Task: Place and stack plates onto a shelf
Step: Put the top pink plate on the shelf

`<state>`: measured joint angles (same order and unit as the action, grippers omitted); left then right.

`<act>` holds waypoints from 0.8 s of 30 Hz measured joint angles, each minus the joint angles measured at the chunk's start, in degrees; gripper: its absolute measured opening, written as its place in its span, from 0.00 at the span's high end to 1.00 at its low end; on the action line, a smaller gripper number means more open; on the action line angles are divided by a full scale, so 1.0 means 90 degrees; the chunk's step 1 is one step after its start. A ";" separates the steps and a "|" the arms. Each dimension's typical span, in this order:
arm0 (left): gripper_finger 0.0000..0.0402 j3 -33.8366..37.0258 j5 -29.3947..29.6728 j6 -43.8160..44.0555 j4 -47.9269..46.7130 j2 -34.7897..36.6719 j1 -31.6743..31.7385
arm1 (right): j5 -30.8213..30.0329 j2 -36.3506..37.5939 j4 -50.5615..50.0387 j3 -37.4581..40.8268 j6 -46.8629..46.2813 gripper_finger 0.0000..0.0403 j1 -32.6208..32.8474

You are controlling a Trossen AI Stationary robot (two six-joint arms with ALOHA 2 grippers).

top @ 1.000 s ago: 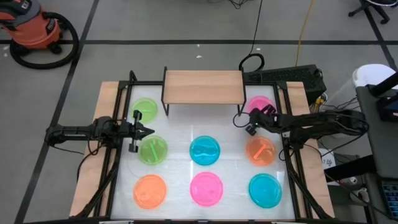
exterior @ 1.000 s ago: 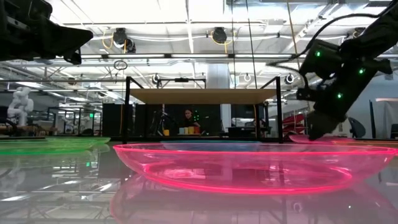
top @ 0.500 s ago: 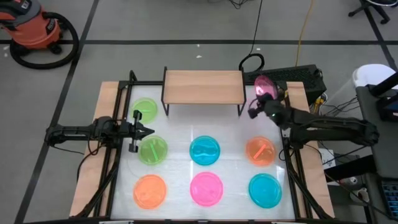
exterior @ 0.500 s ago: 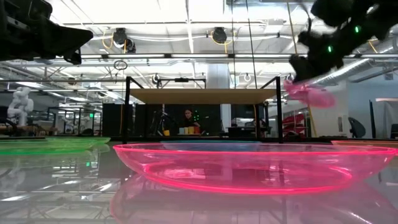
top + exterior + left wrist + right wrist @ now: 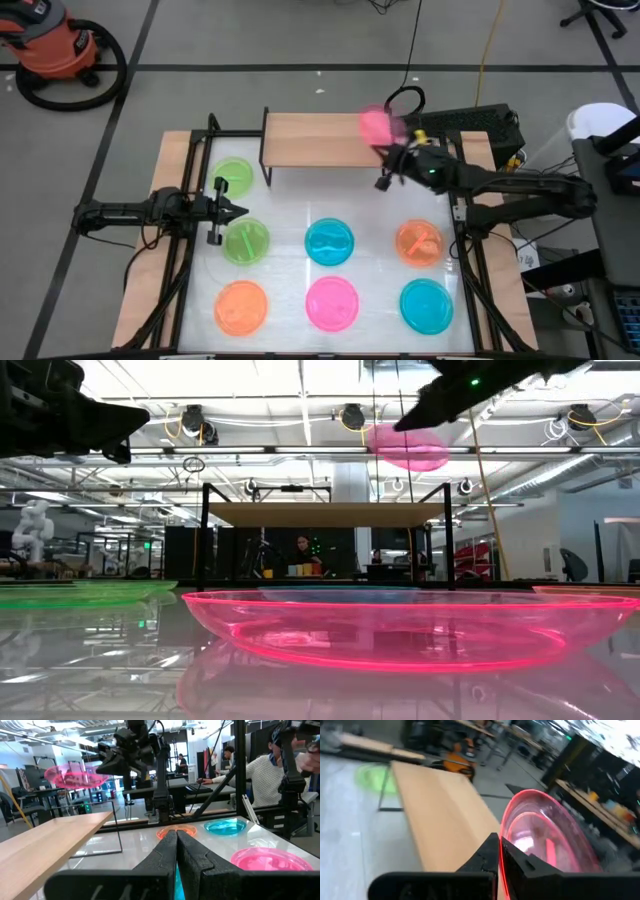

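Observation:
My right gripper point(image 5: 388, 146) is shut on a pink plate point(image 5: 376, 124), held in the air over the right end of the shelf point(image 5: 320, 140). The low view shows this plate point(image 5: 407, 448) well above the wooden shelf top point(image 5: 325, 513). The left wrist view also shows it point(image 5: 75, 776). Several more plates lie flat on the white table: green point(image 5: 233, 177), green point(image 5: 246, 242), blue point(image 5: 330, 242), orange point(image 5: 419, 242), orange point(image 5: 241, 307), pink point(image 5: 332, 303) and blue point(image 5: 427, 305). My left gripper point(image 5: 243, 210) waits shut between the two green plates. My right gripper pinches the pink plate's rim point(image 5: 503, 845) between its two fingers, one on the inner face and one on the outer. It reaches in from the table's right side. The plate is lifted clear and sits roughly level beyond the fingertips, above the shelf.
The shelf stands on thin black legs point(image 5: 265, 170) at the table's far middle. Black frame bars run along the table's left point(image 5: 180, 250) and right point(image 5: 465, 260) edges. People sit at desks in the room beyond point(image 5: 260, 775). Bare white table lies in front of the shelf point(image 5: 325, 200).
My right gripper has lifted the pink plate off the table's far right corner. It has carried the plate up and toward the table's left, and the plate now hangs over the shelf's right end. The left arm has kept still.

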<state>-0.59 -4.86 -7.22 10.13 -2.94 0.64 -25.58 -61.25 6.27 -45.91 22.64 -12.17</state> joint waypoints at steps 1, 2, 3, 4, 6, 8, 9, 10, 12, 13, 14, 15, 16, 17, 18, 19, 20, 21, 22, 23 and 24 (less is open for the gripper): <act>0.96 0.0001 0.0000 0.0000 0.0000 0.0000 0.0000 | 0.0034 -0.0240 0.0107 -0.0050 0.0106 1.00 0.0024; 0.96 0.0001 0.0000 0.0000 0.0000 0.0000 0.0000 | 0.0037 -0.0476 0.0196 -0.0071 0.0190 1.00 0.0034; 0.96 -0.0002 0.0000 0.0000 0.0000 0.0000 0.0000 | 0.0033 -0.0694 0.0280 -0.0071 0.0253 1.00 0.0034; 0.96 0.0001 0.0000 0.0000 0.0000 0.0000 0.0000 | 0.0031 -0.0901 0.0327 -0.0071 0.0298 1.00 0.0032; 0.96 0.0001 0.0002 0.0000 0.0000 0.0000 0.0001 | 0.0012 -0.1272 0.0336 -0.0071 0.0317 1.00 -0.0023; 0.96 0.0001 0.0000 0.0000 0.0000 0.0000 0.0000 | 0.0013 -0.1538 0.0344 -0.0071 0.0260 1.00 -0.0103; 0.96 0.0001 0.0002 0.0000 0.0000 0.0000 0.0000 | 0.0010 -0.1646 0.0363 -0.0071 0.0250 1.00 -0.0147; 0.96 0.0001 0.0002 0.0000 0.0000 0.0000 0.0000 | 0.0005 -0.1740 0.0373 -0.0071 0.0247 1.00 -0.0179; 0.96 0.0001 0.0001 0.0000 0.0000 0.0000 0.0000 | -0.0003 -0.1890 0.0375 -0.0071 0.0206 1.00 -0.0228; 0.96 0.0001 0.0002 0.0000 0.0000 0.0000 0.0000 | 0.0002 -0.1945 0.0375 -0.0071 0.0143 1.00 -0.0238; 0.96 0.0000 0.0002 0.0000 0.0000 0.0000 0.0000 | 0.0010 -0.1984 0.0375 -0.0071 0.0074 1.00 -0.0256; 0.96 0.0000 0.0002 0.0000 0.0000 0.0000 0.0000 | 0.0014 -0.2007 0.0375 -0.0071 -0.0003 1.00 -0.0267; 0.96 -0.0001 0.0002 0.0000 0.0000 0.0000 0.0000 | 0.0016 -0.2018 0.0375 -0.0071 -0.0060 1.00 -0.0267; 0.96 0.0001 0.0002 0.0000 0.0000 0.0000 0.0001 | 0.0023 -0.2021 0.0375 -0.0071 -0.0086 1.00 -0.0267; 0.96 0.0000 0.0002 0.0000 0.0000 0.0000 0.0000 | 0.0026 -0.2021 0.0376 -0.0071 -0.0085 1.00 -0.0267; 0.96 0.0001 0.0002 0.0000 0.0000 0.0000 0.0000 | 0.0029 -0.2021 0.0377 -0.0071 -0.0076 1.00 -0.0266; 0.96 0.0000 0.0002 0.0000 0.0000 0.0000 0.0002 | 0.0029 -0.2017 0.0377 -0.0071 -0.0076 1.00 -0.0253; 0.96 0.0001 0.0002 0.0000 0.0000 0.0000 0.0002 | 0.0033 -0.2000 0.0375 -0.0071 -0.0072 1.00 -0.0236; 0.96 -0.0001 0.0002 0.0000 0.0000 0.0000 0.0000 | 0.0039 -0.1991 0.0381 -0.0071 -0.0059 0.99 -0.0218; 0.96 0.0001 0.0002 0.0000 0.0000 0.0000 0.0000 | 0.0077 -0.1985 0.0406 -0.0071 -0.0035 0.98 -0.0204; 0.96 0.0001 0.0002 0.0000 0.0000 0.0000 0.0000 | 0.0233 -0.1985 0.0426 -0.0071 0.0010 0.96 -0.0190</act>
<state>-0.58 -4.85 -7.22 10.13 -2.94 0.64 -23.48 -79.11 10.11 -46.54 22.73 -13.88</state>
